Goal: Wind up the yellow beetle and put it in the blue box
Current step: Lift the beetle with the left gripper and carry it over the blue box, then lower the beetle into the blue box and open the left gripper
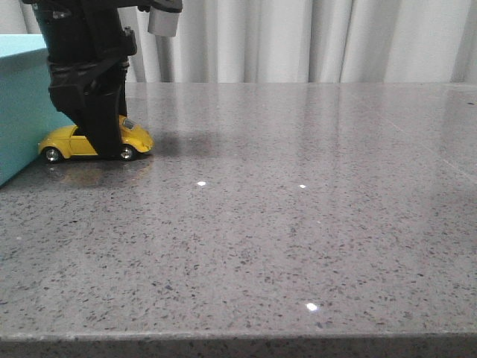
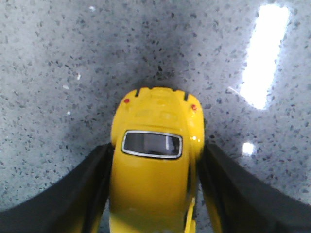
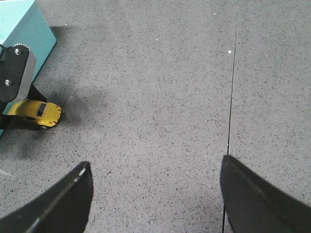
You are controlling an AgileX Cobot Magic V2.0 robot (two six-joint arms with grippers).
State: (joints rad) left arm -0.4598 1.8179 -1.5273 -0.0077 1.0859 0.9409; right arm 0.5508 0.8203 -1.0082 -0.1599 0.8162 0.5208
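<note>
grey speckled table [image 1: 298, 224]; white curtain [image 1: 313, 37] behind (glossy, reflecting lights)

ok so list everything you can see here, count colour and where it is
yellow beetle: 1, glossy yellow with dark windows and silver wheels, on its wheels on the table at the left, just in front of the box, between the left gripper's fingers
blue box: 1, light turquoise-blue, at the far left edge of the table, only partly in view
table: 1, grey speckled stone, a thin seam running across it in the right wrist view
curtain: 1, white, hanging behind the table
left gripper: 1, black, lowered over the beetle, fingers close against both its sides
right gripper: 1, black, open, holding nothing, above bare table
</note>
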